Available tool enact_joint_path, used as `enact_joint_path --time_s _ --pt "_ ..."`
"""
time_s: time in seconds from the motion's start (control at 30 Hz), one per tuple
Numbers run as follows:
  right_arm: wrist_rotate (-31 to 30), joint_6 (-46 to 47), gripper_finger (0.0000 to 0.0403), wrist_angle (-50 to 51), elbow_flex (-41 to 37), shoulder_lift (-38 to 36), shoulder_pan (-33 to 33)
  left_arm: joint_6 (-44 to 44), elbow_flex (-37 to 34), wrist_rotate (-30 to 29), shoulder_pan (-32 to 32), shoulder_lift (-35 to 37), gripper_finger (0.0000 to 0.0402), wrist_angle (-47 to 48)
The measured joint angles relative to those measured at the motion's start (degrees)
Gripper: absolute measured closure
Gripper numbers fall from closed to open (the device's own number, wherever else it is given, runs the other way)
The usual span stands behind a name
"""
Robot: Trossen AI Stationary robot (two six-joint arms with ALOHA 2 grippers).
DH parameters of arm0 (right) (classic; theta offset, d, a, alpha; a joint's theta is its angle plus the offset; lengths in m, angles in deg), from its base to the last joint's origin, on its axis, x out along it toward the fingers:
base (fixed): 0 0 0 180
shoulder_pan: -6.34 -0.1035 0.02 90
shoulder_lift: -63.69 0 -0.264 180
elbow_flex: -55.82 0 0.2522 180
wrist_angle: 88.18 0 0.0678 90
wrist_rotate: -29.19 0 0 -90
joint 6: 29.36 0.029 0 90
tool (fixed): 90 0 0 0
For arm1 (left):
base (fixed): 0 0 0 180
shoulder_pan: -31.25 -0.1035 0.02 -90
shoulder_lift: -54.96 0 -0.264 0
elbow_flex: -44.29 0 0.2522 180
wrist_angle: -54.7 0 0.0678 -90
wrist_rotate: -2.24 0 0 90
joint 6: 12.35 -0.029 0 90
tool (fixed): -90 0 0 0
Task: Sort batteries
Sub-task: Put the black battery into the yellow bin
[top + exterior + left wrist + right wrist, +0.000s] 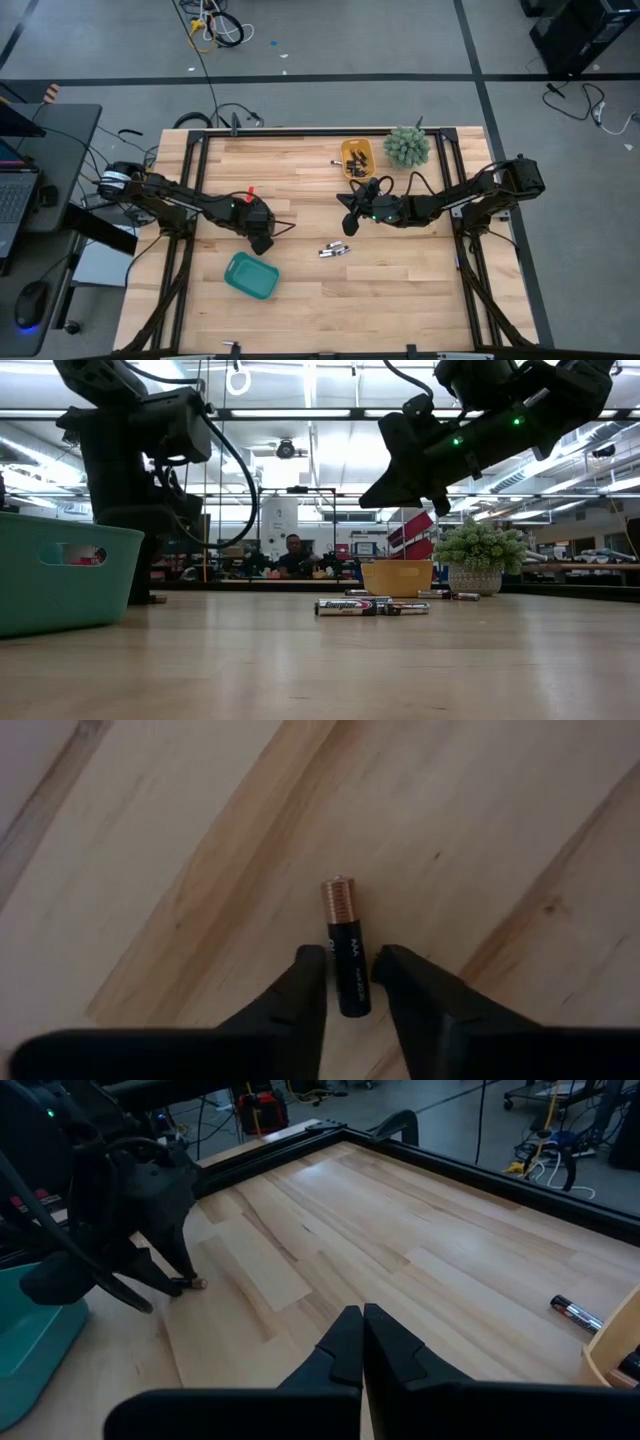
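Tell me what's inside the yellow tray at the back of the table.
From above, the yellow tray holds several small dark batteries. Their exact count cannot be told, and the low view shows only the tray's outer wall, which hides everything inside.

Bright, even indoor light from overhead ceiling strips.
Ceiling lights [330, 412] glare white in the low view; arms there are dark silhouettes; the desk [320, 300] shows only soft shadows; the left wrist view looks slightly soft.

My two arms are dark, jointed black. The left arm [190, 205] carries a small red piece and a green light near its wrist; the right arm [450, 200] shows green lights too. Black cables loop off both. Each gripper ends in two tapered matte-black fingers [300, 995]
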Motion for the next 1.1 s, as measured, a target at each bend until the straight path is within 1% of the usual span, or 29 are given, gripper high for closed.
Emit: enact_joint_path --time_s 0.2,0.3,0.67,1.1 --pt "0.2 0.0 0.0402 0.0 0.0 0.0 0.0 0.0 -0.1 -0.5 0.0 0.0 0.0364 -0.1" --pt "0.2 0.0 0.0402 0.0 0.0 0.0 0.0 0.0 -0.1 -1.2 0.0 0.0 0.0382 0.0" --pt "0.2 0.0 0.0402 0.0 0.0 0.0 0.0 -1.6 1.0 -2.7 0.0 -0.4 0.0387 -0.9" --pt "0.2 0.0 0.0402 0.0 0.0 0.0 0.0 -3.0 2.0 -3.1 -0.1 -0.5 0.0389 -1.3"
